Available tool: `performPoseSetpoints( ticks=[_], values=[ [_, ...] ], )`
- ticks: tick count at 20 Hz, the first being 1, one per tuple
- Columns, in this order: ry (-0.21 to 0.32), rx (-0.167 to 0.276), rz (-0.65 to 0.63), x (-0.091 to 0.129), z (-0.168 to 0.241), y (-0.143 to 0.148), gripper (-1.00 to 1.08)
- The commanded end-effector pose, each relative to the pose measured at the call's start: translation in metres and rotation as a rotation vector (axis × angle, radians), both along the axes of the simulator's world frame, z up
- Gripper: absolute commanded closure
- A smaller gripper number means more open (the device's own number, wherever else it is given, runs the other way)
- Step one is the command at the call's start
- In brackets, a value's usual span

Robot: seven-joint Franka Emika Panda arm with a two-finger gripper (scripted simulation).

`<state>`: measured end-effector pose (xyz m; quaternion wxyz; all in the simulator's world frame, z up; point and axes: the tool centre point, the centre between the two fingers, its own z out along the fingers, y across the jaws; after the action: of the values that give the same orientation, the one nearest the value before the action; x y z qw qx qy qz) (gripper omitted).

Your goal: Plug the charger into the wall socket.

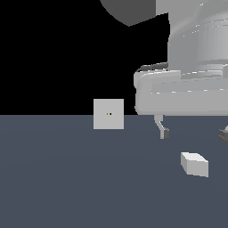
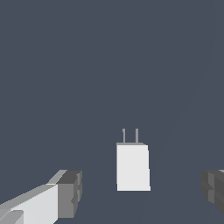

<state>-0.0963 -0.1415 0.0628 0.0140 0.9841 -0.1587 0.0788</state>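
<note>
The charger (image 1: 194, 164), a small off-white block, lies on the dark grey floor at the exterior view's right. In the wrist view the charger (image 2: 133, 167) shows two thin prongs at one end. My gripper (image 1: 194, 133) hangs open just above the charger, one fingertip (image 1: 164, 132) on each side, not touching it. In the wrist view the gripper (image 2: 142, 193) is wide open with the charger between the fingers (image 2: 70, 192). The wall socket (image 1: 108, 114), a light-grey upright square plate with two tiny holes, stands farther back to the exterior view's left.
The dark grey floor (image 1: 67, 178) spreads across the lower half of the exterior view. The arm's large body (image 1: 187, 67) fills the upper right. Behind the socket is black background.
</note>
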Motion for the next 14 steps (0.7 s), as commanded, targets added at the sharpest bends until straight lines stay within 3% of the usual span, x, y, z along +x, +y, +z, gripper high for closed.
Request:
performPoseSetpoints(
  ticks=[1,14],
  values=[
    [-0.004,0.000,-0.002,0.000,-0.001,-0.001,-0.92],
    [-0.002,0.001,-0.001,-0.001,-0.022,0.000,-0.92]
  ],
)
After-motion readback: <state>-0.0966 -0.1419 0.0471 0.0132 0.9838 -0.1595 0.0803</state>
